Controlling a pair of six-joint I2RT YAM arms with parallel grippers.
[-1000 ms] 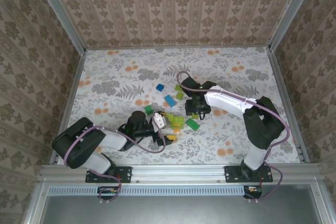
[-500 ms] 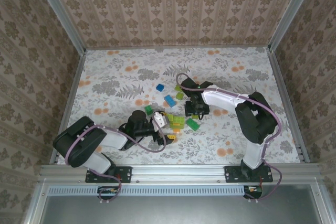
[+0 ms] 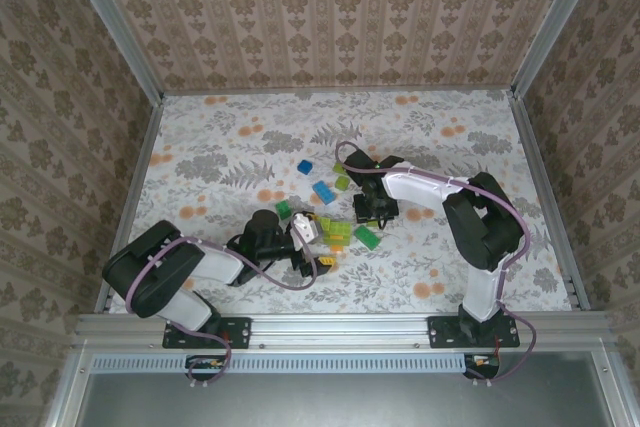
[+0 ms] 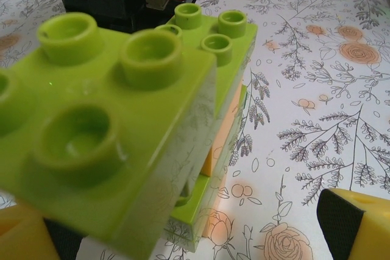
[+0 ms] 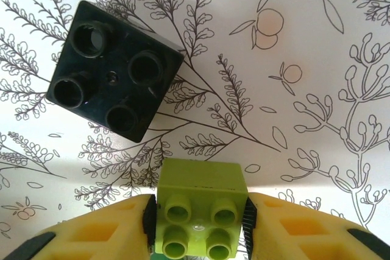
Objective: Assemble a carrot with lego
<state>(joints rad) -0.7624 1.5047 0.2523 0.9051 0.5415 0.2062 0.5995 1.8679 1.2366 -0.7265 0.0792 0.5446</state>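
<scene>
My right gripper is shut on a light green 2x2 lego brick; both black pads press its sides, studs facing the camera. A black 2x2 brick lies on the table just beyond it. In the top view the right gripper is low among the scattered lego. My left gripper stands open, its yellow fingertips far apart. A stack of light green and orange bricks sits close in front, towards the left finger, with bare table between it and the right finger. The stack lies just right of the left gripper.
Loose bricks lie mid-table: two blue ones, a dark green one, a green one, a light green one and a small orange piece. Metal rails and patterned walls bound the floral table.
The right gripper's fingers have closed in onto the light green brick, and that arm's elbow has shifted a little left. The left arm has stayed put.
</scene>
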